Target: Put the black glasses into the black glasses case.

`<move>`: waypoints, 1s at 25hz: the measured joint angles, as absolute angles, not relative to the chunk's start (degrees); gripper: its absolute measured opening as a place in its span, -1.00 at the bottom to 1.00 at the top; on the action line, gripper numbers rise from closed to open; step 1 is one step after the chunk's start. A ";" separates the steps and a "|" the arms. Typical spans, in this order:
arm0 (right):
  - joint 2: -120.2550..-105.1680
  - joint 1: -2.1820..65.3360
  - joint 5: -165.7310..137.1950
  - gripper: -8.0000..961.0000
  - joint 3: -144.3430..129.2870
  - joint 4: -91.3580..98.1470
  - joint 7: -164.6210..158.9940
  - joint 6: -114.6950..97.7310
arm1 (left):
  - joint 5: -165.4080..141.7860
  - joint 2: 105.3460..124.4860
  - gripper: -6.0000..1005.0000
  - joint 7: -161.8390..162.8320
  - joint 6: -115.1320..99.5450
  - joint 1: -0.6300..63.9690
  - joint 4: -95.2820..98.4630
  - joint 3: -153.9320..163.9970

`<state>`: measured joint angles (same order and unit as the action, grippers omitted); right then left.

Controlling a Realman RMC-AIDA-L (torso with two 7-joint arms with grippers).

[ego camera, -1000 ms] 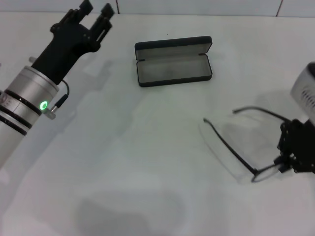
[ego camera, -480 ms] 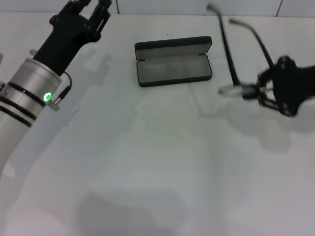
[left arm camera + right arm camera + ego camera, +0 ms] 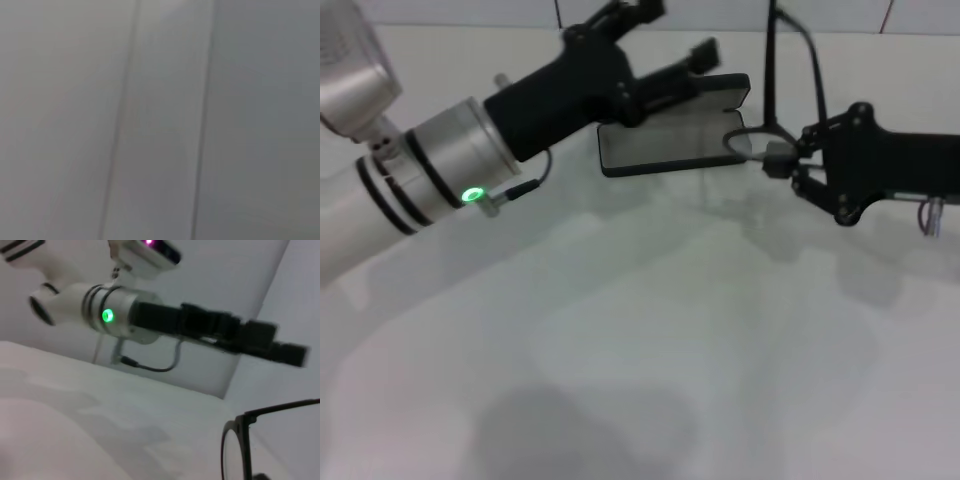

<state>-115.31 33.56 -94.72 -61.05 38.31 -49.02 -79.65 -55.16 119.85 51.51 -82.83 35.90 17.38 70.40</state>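
Two end effectors were over the table [image 3: 650, 350]. Right end effector [image 3: 782, 160] held the black glasses [image 3: 768, 120] by the frame front, clamped, temples pointing up and far, just right of the black glasses case [image 3: 665, 145]. Case lay open at the far middle. Left end effector [image 3: 665, 45] hung over the case lid, fingers spread. Step in hand: carrying the glasses to the case. Next move likely needs temples folded or levelled, then lowering into the lining.

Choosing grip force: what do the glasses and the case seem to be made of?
The black glasses: thin matte black frame, probably plastic, with clear lenses. The black glasses case: rigid-looking black shell, possibly leatherette-covered, with a dull grey, fabric-like lining. The right gripper holds the glasses.
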 joint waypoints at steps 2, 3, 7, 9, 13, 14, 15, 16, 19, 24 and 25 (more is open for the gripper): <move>-114.81 34.90 -96.06 -0.76 -62.71 37.48 -51.86 -80.42 | -55.77 119.86 0.74 51.72 -82.81 37.09 17.56 70.87; -114.66 35.40 -97.10 -0.76 -63.26 37.45 -53.15 -80.93 | -56.27 119.86 0.79 51.80 -82.68 38.04 17.23 70.98; -114.51 36.74 -100.81 -0.76 -63.81 37.73 -56.34 -83.39 | -58.39 119.92 0.78 51.83 -82.42 39.83 17.03 71.03; -114.52 36.83 -101.04 -0.76 -63.64 37.87 -56.68 -83.99 | -59.08 120.00 0.78 51.68 -82.34 40.15 17.16 71.04; -114.49 36.66 -100.57 -0.76 -63.31 38.45 -56.44 -84.87 | -59.85 120.01 0.78 52.11 -81.32 40.42 17.01 71.07; -114.54 36.44 -100.55 -0.76 -63.27 38.93 -56.28 -84.97 | -60.06 120.00 0.78 52.50 -80.88 40.44 16.95 71.08; -114.74 35.89 -100.52 -0.76 -63.22 39.97 -56.12 -85.10 | -60.39 120.00 0.78 53.07 -80.47 40.45 16.93 71.09; -114.94 35.29 -100.53 -0.76 -63.21 40.93 -55.96 -85.14 | -60.68 120.00 0.78 53.71 -80.21 40.46 16.94 71.09; -115.40 33.79 -100.32 -0.76 -63.29 43.46 -54.61 -85.52 | -61.98 119.94 0.78 57.13 -79.65 40.97 17.26 71.11; -115.60 32.80 -97.41 -0.76 -63.29 43.77 -50.31 -87.25 | -65.03 119.78 0.78 63.03 -78.23 42.51 17.41 71.11; -115.60 32.64 -96.90 -0.76 -63.34 43.77 -49.71 -87.37 | -65.74 119.72 0.78 64.07 -77.93 42.75 17.47 71.11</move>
